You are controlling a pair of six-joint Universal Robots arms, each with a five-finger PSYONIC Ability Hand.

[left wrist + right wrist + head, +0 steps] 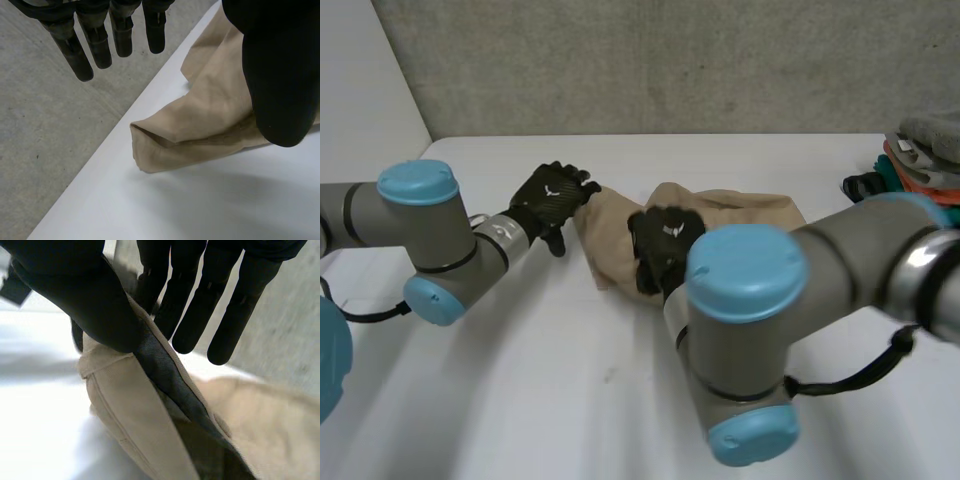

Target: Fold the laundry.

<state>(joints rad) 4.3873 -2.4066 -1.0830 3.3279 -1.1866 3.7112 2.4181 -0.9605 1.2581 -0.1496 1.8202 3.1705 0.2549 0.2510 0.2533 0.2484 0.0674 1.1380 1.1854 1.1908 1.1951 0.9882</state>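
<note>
Lying crumpled on the white table (500, 400), the beige garment (745, 215) has an edge pinched between the thumb and fingers of the right hand (665, 240). The left hand (552, 197) is at the garment's left end, fingers straight and spread, gripping nothing; a pile of clothes (925, 150) sits at the table's right edge

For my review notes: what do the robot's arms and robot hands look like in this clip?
The left arm and right arm are thick grey tubes with rounded joints closed by light-blue caps. The left robot hand and right robot hand are black, with slim fingers, a broader thumb and a small white mark on the back.
</note>
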